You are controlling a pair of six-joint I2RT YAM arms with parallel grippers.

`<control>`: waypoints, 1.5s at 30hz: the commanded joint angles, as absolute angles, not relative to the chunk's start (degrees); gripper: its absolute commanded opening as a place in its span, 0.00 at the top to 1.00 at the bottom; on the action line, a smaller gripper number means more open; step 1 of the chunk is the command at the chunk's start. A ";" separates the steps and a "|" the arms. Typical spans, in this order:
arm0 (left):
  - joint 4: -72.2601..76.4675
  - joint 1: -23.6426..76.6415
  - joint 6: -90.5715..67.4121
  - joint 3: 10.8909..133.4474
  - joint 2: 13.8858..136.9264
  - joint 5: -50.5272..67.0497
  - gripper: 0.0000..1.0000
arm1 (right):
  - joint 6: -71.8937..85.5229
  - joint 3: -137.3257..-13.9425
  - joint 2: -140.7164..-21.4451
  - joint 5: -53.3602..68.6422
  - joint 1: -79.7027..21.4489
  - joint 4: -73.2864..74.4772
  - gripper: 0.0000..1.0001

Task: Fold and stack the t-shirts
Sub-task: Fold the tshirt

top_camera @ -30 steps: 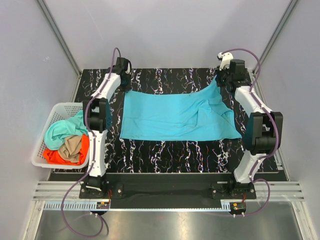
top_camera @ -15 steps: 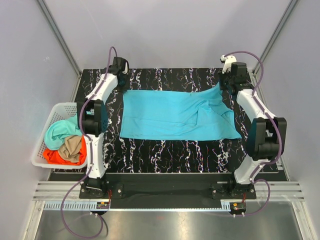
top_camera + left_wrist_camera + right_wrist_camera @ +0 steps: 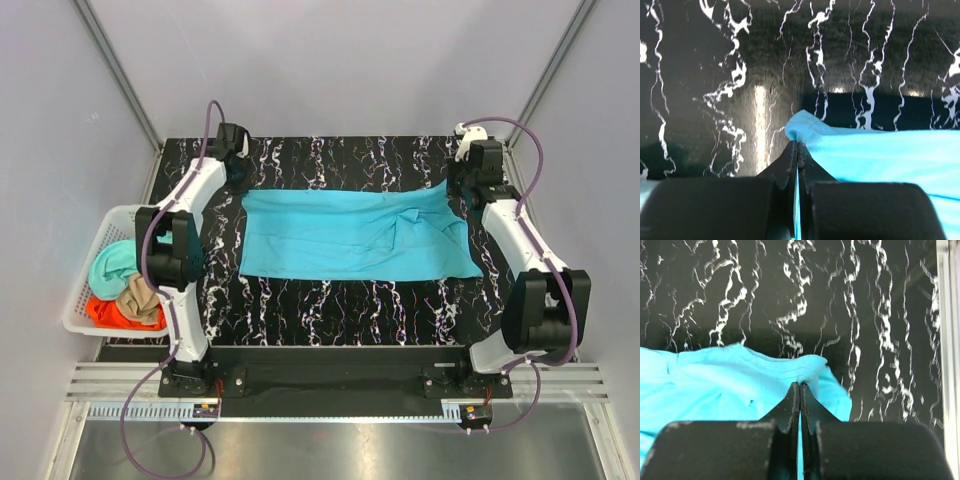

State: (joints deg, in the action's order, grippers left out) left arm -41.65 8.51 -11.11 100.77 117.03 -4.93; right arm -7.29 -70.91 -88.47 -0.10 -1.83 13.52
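A bright cyan t-shirt (image 3: 350, 237) lies spread wide across the black marbled table (image 3: 330, 315). My left gripper (image 3: 241, 178) is shut on its far left corner; the left wrist view has that cloth edge (image 3: 805, 131) bunched at the gripper (image 3: 797, 143) tips. At the far right, my right gripper (image 3: 457, 186) is shut on the other far corner, and the right wrist view shows the hem (image 3: 790, 371) pinched in the gripper (image 3: 800, 385). More t-shirts, mint-teal (image 3: 113, 261), tan (image 3: 139, 293) and orange-red (image 3: 108, 313), sit piled in the basket.
A white lattice basket (image 3: 112, 220) stands off the table's left edge beside the left arm's elbow. Grey walls close in on both sides and the back. Bare marbled surface shows in front of the shirt.
Both grippers have moved outward and toward the near edge, pulling the cyan t-shirt's far edge taut and straighter. The bunched folds on its right side are still there.
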 commanded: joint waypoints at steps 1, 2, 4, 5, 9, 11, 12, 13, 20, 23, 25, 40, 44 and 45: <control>-39.20 8.70 -12.22 97.65 111.10 -5.71 1.00 | -3.52 -68.12 -83.94 -4.13 -2.02 14.59 1.00; -39.20 8.70 -12.48 96.86 110.66 -5.97 1.00 | -3.08 -67.07 -83.67 -4.65 -1.93 14.94 1.00; -38.76 8.79 -12.74 94.40 109.43 -6.24 1.00 | -1.50 -66.27 -82.97 -6.32 -1.93 16.60 1.00; -38.59 8.88 -12.83 93.52 109.16 -6.50 1.00 | -0.97 -65.40 -82.79 -6.76 -1.93 17.05 1.00; -37.45 9.67 -13.01 89.31 108.28 -6.77 1.00 | 3.32 -62.76 -81.48 -7.91 -1.93 17.75 1.00; -36.74 10.28 -12.92 87.81 107.58 -7.64 1.00 | 5.18 -61.36 -81.04 -7.82 -2.02 19.07 1.00; -36.13 10.54 -12.92 86.41 107.32 -8.08 1.00 | 5.88 -60.74 -80.95 -8.34 -1.93 19.51 1.00; -35.86 10.72 -12.92 85.79 107.23 -8.35 1.00 | 7.63 -60.30 -81.03 -9.05 -2.02 20.64 1.00; -34.72 11.69 -13.45 83.15 107.40 -11.08 1.00 | 13.62 -58.72 -82.35 -10.90 -2.02 25.57 1.00; -33.93 11.87 -13.62 82.62 107.32 -11.77 1.00 | 15.29 -58.01 -82.44 -11.07 -1.93 26.19 1.00; -32.79 11.95 -13.71 82.27 106.62 -11.95 1.00 | 16.17 -58.01 -82.18 -11.42 -1.93 26.98 1.00; -24.09 11.95 -13.80 86.74 106.79 -8.70 1.00 | 14.77 -62.20 -83.13 -11.34 -1.05 22.77 1.00; -22.24 11.87 -13.45 89.99 108.28 -8.00 1.00 | 13.45 -66.70 -85.95 -9.94 -0.35 21.01 1.00; -21.89 11.87 -13.45 90.43 109.33 -7.82 1.00 | 13.36 -67.32 -86.39 -9.32 -0.35 19.35 1.00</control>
State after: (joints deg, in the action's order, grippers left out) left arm -26.92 11.90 -13.89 86.78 108.29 -9.23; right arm 14.94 -62.87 -85.49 -10.52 -1.08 24.80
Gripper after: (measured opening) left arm 0.008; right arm 0.011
